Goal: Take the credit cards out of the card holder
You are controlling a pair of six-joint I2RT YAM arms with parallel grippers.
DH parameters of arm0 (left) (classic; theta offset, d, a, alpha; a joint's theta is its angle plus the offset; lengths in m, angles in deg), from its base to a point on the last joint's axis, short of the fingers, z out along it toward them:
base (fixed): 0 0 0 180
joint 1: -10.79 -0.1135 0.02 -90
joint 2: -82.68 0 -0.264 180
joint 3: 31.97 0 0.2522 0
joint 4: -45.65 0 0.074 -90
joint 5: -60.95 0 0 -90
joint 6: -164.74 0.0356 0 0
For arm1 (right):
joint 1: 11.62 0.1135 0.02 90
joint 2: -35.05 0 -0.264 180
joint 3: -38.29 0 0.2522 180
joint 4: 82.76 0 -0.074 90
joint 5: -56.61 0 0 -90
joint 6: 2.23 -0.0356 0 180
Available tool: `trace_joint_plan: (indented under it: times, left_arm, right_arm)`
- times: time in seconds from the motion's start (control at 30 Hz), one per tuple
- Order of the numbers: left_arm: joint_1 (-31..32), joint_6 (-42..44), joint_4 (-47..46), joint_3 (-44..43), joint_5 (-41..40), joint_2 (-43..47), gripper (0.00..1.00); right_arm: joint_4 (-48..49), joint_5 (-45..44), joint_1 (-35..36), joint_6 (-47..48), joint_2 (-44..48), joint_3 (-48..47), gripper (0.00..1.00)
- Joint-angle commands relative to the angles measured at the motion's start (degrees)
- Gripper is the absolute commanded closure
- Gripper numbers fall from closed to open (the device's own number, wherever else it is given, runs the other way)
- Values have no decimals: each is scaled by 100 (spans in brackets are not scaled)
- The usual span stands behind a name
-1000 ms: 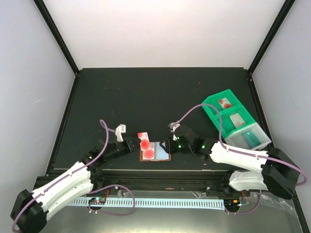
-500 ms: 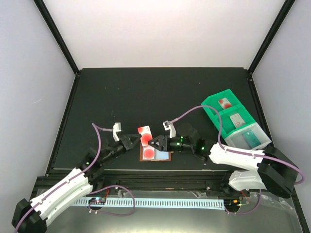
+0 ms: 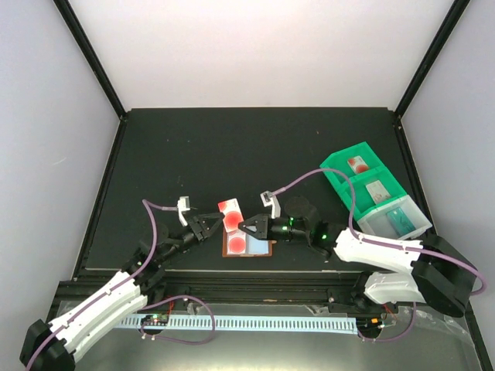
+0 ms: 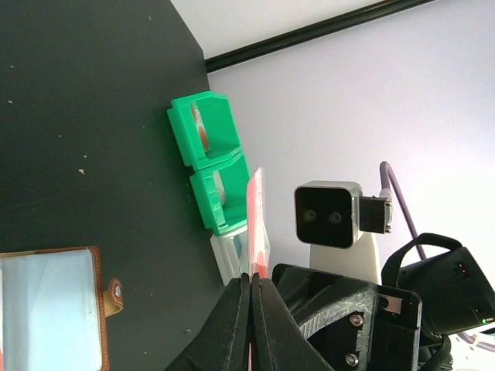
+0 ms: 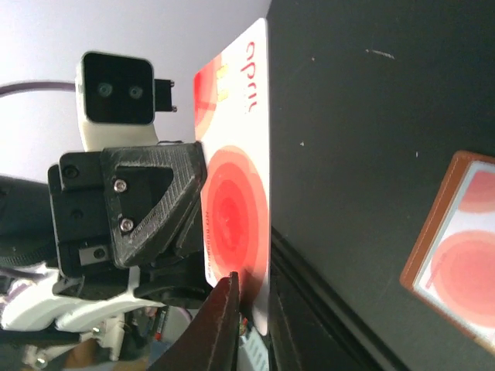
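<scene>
Black table (image 3: 232,147): card holder (image 3: 252,246), green tray (image 3: 337,168)

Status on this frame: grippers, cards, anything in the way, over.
Left gripper shut on a red-marked card, out of the holder. Right gripper at the same card, grip unclear. Holder lies open, second card inside. Nothing blocking.

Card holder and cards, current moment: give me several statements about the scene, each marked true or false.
1. The left arm's jaws are shut on a white card with red circles, held clear of the card holder. True.
2. The card holder lies folded shut. False: it lies open on the table, and another red-marked card shows in it.
3. The green tray stands on the left arm's side. False: it stands on the right arm's side.
4. The right arm's jaws are close beside the held card. True.
</scene>
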Motion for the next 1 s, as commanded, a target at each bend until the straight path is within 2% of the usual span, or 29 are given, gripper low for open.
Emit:
trace_joint_plan:
  times: [0.0,0.07,0.2,0.33,0.67,0.83,0.97]
  left_arm:
    - [-1,-135,-187,-6,141,70,98]
    - [-2,-79,-37,-6,108,133,97]
    - [-6,106,335,-20,19,364,71]
    - [-10,620,819,-101,53,648,56]
    - [-54,1514,922,-327,1569,823,41]
    - [-66,1770,1359,-562,1721,901,36]
    - [-75,1752,1325,-651,1745,842,34]
  right_arm:
    - [454,89,13,75,266,71,93]
    - [465,87,7,259,414,154,99]
    - [102,100,6,891,881,239,99]
    - [-542,447,6,1730,1336,235,99]
    - [-2086,1511,3,2881,1665,-121,99]
    - [-2818,2151,6,3551,1683,-375,99]
    - [-3268,2659,6,3938,1759,-424,99]
